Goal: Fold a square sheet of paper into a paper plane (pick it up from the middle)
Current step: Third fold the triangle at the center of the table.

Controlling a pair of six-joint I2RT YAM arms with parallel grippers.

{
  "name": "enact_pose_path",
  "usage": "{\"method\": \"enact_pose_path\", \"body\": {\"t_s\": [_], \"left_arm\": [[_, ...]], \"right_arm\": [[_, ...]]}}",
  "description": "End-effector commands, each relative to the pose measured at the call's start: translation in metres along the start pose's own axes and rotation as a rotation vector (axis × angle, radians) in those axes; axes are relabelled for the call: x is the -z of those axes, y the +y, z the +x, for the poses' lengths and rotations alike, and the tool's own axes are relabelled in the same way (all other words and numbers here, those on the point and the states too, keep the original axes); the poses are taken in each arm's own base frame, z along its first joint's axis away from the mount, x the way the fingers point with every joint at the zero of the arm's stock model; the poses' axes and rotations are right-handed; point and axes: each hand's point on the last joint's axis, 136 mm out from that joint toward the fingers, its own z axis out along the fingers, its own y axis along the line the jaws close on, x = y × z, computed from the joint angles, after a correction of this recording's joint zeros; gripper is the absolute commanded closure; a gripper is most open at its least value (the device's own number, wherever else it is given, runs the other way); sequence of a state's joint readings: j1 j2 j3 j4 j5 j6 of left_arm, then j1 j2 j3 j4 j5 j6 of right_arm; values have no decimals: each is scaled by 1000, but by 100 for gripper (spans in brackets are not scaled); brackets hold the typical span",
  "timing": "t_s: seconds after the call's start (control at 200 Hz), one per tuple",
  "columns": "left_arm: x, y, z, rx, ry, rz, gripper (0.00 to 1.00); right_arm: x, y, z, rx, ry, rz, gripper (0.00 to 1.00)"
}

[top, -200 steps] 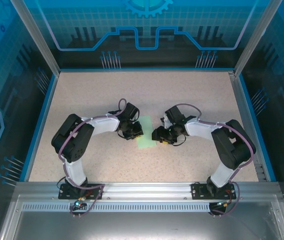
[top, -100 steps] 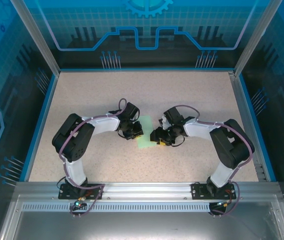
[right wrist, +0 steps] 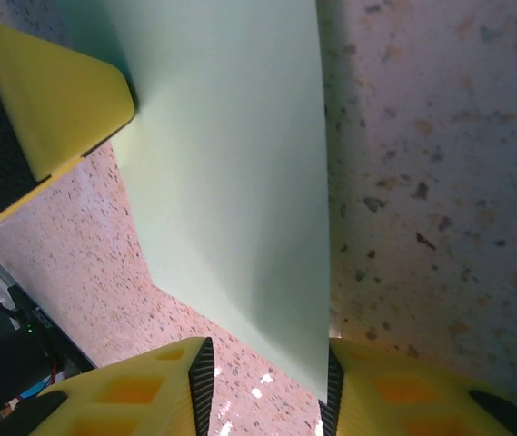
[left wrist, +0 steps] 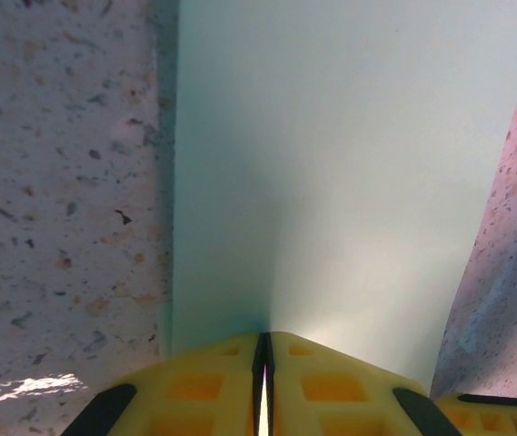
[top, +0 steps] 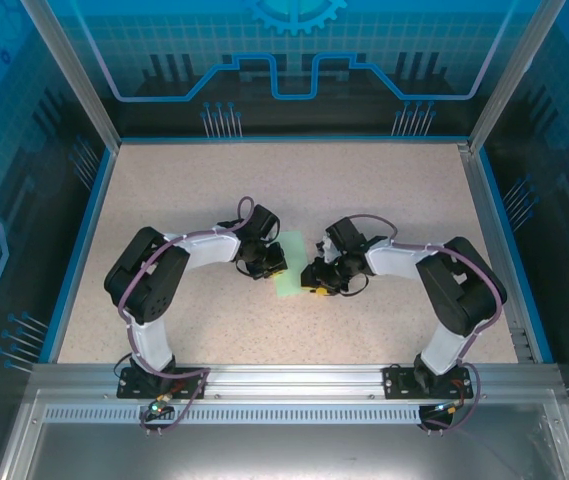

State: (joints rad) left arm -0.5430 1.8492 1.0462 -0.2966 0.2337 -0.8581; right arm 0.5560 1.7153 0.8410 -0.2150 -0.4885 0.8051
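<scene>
Mint-green, thin and plain, that sheet of paper (top: 292, 272) — where exactly? (first voice)

Midway across the speckled beige tabletop (top: 164, 200), lying between the tips of the two black robot arms. Looks longer than wide from above, so probably part-folded already.

Why approached from both sides? (first voice)

Most likely to anchor one edge while working the opposite edge over into a crease. Hard to fold paper this light without pinning it somewhere first.

And the left gripper (top: 271, 262)? (first voice)

Clamped on the side of the sheet nearest the left arm. From the left wrist: yellow pads (left wrist: 203, 391) squeezed together, only a hairline seam between, pale paper fanning out from that seam.

And the right gripper (top: 314, 281)? (first voice)

Partway apart — straddling the opposite edge, not gripping. From the right wrist: a corner of the sheet dipping into the gap between the yellow fingertips (right wrist: 394, 386), close against one; actual contact too fine to judge. Next move, at a guess: pinching that corner.
</scene>
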Motion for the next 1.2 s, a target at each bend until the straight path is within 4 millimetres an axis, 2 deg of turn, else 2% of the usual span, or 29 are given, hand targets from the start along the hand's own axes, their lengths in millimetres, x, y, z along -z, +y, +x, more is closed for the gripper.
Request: {"method": "enact_pose_path", "body": {"t_s": [0.0,0.165,0.275,0.41,0.49,0.59,0.61,0.685,0.835,1.065,1.196], "left_arm": [[-9,24,13,33,62,-83,87],[-8,23,13,31,62,-81,88],[-5,17,13,34,71,-55,87],[19,-13,5,8,51,70,85],[36,-30,-6,-44,13,110,82],[45,-36,-22,-70,-22,112,82],[44,-35,-25,-71,-26,106,82],[40,-27,-36,-68,-47,70,82],[23,-18,-46,-75,-29,42,83],[3,-1,-46,-66,7,-28,84],[-3,4,-45,-63,19,-45,85]], "right_arm": [[7,13,4,-1,-5,-40,66],[14,13,2,-12,-36,-22,72],[16,12,-2,-19,-52,-8,83],[16,6,-5,-31,-50,21,96],[16,5,-5,-32,-41,35,99],[14,-3,0,-44,-17,60,99],[16,6,-7,-30,-29,47,99],[17,6,-6,-31,-23,54,99],[17,8,-7,-30,-10,59,98],[16,16,-12,-21,-5,54,98],[14,22,-16,-12,-3,44,98]]}}
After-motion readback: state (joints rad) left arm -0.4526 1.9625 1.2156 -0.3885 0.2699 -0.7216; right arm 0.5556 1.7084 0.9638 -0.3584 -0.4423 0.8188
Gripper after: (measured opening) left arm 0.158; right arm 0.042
